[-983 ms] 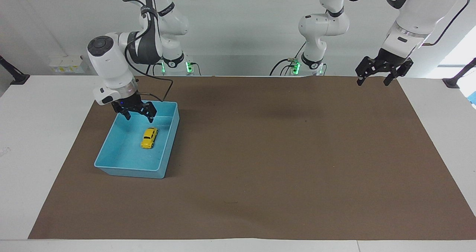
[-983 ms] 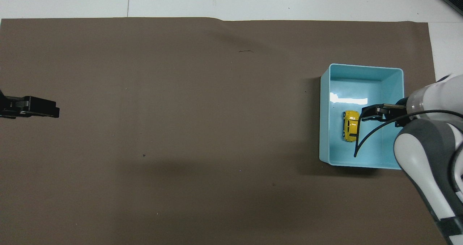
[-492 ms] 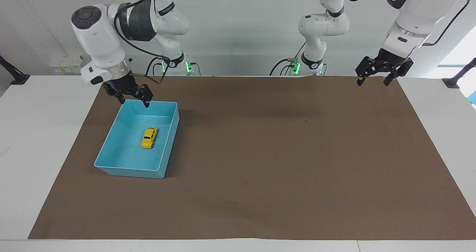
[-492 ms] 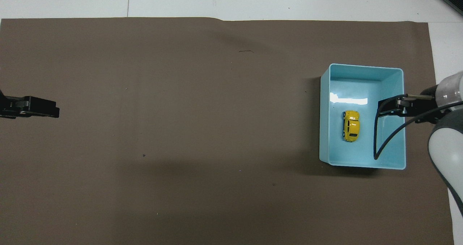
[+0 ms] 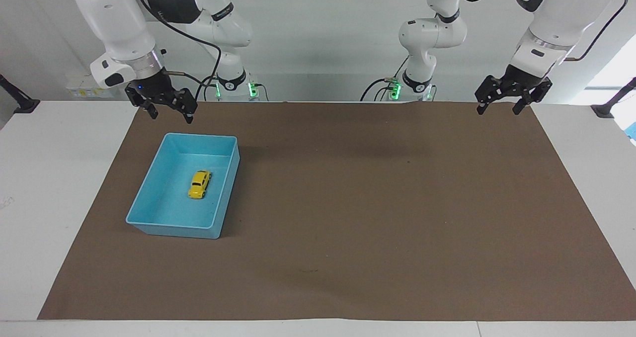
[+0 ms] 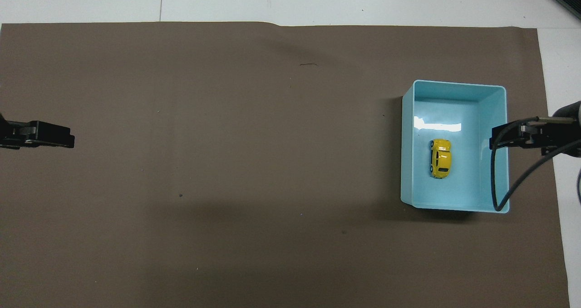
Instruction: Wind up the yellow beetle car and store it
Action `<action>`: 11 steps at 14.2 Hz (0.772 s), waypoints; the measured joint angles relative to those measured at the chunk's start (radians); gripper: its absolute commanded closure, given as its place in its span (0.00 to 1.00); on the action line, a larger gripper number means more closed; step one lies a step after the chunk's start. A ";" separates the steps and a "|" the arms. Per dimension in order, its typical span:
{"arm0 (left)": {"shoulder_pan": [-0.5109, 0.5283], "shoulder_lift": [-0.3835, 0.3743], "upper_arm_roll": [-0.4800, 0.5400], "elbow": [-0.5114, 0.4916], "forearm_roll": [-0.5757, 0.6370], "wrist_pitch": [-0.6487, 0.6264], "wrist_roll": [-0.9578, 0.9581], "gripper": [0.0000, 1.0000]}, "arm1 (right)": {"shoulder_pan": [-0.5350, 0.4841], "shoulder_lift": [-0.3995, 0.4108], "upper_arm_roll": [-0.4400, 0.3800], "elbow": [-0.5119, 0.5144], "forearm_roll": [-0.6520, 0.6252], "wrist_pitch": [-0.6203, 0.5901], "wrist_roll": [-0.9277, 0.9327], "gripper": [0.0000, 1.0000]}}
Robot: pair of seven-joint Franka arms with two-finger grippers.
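Grippers first, seen from my own end: my right gripper (image 5: 166, 110) hangs empty with fingers spread, raised above the blue bin (image 5: 224, 190), while my left gripper (image 5: 502, 101), likewise spread and empty, waits well apart from the bin at the table's other end. Lower down, the yellow beetle car (image 5: 199, 184) rests on its wheels inside the bin, so storing looks done. Whether it was wound cannot be told, and the overhead view cuts off both arms.
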 measured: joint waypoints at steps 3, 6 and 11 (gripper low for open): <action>0.000 0.000 0.000 0.000 0.000 0.000 0.000 0.00 | 0.000 0.005 0.000 0.020 0.000 -0.012 -0.001 0.00; 0.000 0.000 0.000 0.000 0.000 0.000 0.000 0.00 | 0.001 0.013 0.000 0.021 0.000 -0.012 -0.001 0.00; 0.000 0.000 0.000 0.000 0.000 0.000 0.000 0.00 | 0.001 0.014 0.000 0.021 0.000 -0.012 -0.001 0.00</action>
